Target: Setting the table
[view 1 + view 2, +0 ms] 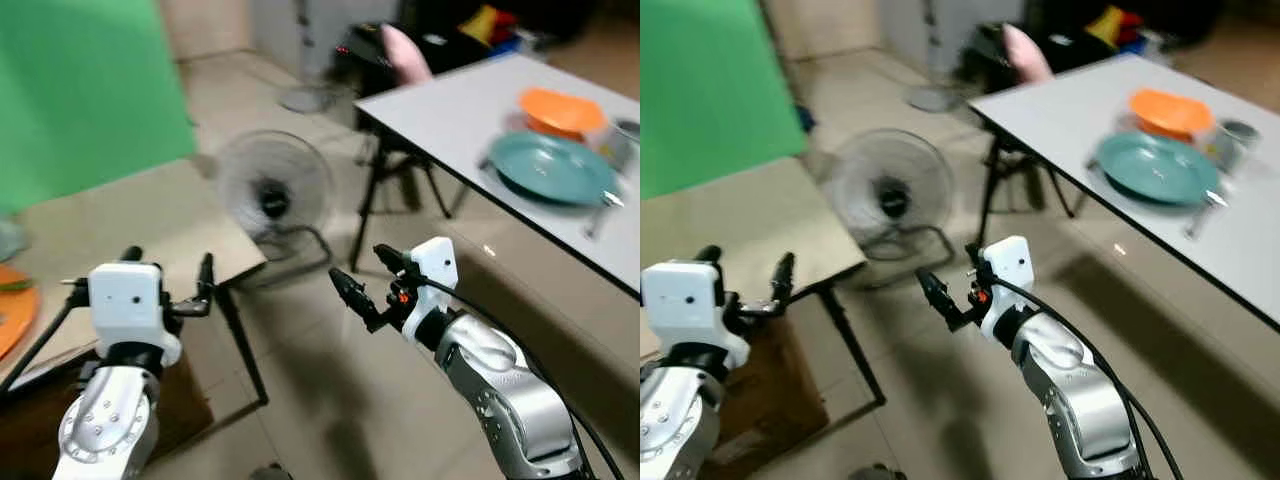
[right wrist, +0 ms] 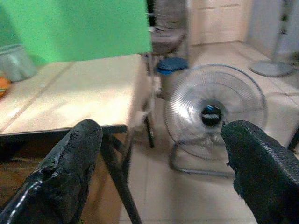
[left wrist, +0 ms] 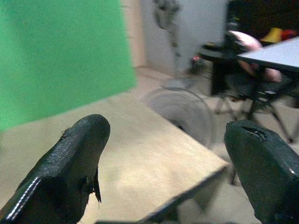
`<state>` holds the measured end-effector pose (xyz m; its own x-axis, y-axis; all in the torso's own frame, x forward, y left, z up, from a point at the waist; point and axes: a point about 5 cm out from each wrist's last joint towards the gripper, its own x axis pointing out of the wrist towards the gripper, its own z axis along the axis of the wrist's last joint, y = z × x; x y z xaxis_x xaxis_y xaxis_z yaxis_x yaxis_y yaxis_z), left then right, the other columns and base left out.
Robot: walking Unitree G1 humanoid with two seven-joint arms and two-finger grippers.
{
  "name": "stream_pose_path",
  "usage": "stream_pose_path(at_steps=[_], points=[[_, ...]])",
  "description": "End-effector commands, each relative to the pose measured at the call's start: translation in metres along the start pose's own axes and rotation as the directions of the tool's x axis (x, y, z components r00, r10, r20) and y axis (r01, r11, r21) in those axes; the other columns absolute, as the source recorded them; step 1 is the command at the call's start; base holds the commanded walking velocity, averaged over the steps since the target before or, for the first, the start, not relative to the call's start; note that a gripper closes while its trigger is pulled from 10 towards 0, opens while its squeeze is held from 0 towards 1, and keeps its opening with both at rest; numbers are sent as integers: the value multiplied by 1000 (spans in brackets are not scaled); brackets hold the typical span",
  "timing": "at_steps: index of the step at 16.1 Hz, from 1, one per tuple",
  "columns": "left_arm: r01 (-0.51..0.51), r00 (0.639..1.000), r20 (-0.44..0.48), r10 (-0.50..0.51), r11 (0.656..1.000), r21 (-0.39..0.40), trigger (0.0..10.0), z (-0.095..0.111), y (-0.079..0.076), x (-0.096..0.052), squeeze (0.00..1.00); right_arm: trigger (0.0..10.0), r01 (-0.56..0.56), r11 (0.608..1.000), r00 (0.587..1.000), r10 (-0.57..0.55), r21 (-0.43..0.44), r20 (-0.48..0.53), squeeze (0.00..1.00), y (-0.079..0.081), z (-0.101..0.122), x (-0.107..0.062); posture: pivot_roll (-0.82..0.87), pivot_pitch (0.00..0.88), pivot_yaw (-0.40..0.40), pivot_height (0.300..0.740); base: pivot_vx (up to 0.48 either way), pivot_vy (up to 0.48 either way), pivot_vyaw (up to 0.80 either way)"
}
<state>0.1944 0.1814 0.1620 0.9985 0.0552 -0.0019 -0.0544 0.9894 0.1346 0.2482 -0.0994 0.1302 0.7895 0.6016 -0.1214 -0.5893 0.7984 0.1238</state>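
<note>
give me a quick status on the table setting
Left gripper and right gripper both open, empty. Teal plate and orange bowl sit on white table. Floor fan stands between the tables.

Tiled floor (image 1: pixel 330 390), floor fan (image 1: pixel 273 190), green screen (image 1: pixel 80 80), beige table (image 1: pixel 130 230), white table (image 1: pixel 470 110).

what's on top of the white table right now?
On the white table: a teal plate with an orange bowl behind it, a metal cup at the frame edge, and cutlery beside the plate, too blurred to identify. The table's far right is cut off.
</note>
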Motion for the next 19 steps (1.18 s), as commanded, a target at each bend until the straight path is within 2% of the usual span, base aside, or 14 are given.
stream_pose_path(at_steps=[1, 3, 6, 9, 11, 13, 15, 19], points=[[-8, 1000, 20, 8, 1000, 7, 10000, 3, -1, -2, 0, 10000, 1, 1000, 1000, -1, 1, 2, 0, -3, 0, -3, -12, 0, 6, 740, 0, 0, 800], [-15, 1000, 19, 15, 1000, 14, 10000, 2, 0, -3, 0, 10000, 40, 999, 999, -40, 10, 14, 0, -6, -2, -5, -13, 0, 11, 740, 0, 0, 800], [-24, 999, 40, 22, 998, 52, 10000, 2, 3, 2, 0, 10000, 160, 987, 986, -161, 12, 52, 0, -18, -4, -10, -36, 0, 45, 740, 0, 0, 800], [-31, 997, 68, 25, 996, 89, 10000, -6, 9, 9, 0, 10000, 307, 951, 947, -302, -28, 108, 0, -40, 5, -28, -90, 0, 82, 740, 0, 0, 800], [-57, 996, 73, 51, 996, 74, 10000, -9, 15, 8, 0, 10000, 355, 933, 931, -349, -50, 104, 0, -53, 2, -37, -105, 0, 88, 740, 0, 0, 800], [-49, 996, 72, 44, 996, 69, 10000, -12, 18, 6, 0, 10000, 352, 934, 933, -346, -56, 96, 0, -57, 0, -41, -108, 0, 82, 740, 0, 0, 800], [-26, 996, 86, 22, 999, 41, 10000, -12, 16, 2, 0, 10000, 278, 959, 959, -274, -57, 72, 0, -54, -3, -39, -103, 0, 73, 740, 0, 0, 800], [-17, 995, 103, 14, 999, 30, 10000, -11, 14, -1, 0, 10000, 241, 969, 969, -237, -52, 64, 0, -49, -4, -34, -87, 0, 56, 740, 212, 0, 800]])
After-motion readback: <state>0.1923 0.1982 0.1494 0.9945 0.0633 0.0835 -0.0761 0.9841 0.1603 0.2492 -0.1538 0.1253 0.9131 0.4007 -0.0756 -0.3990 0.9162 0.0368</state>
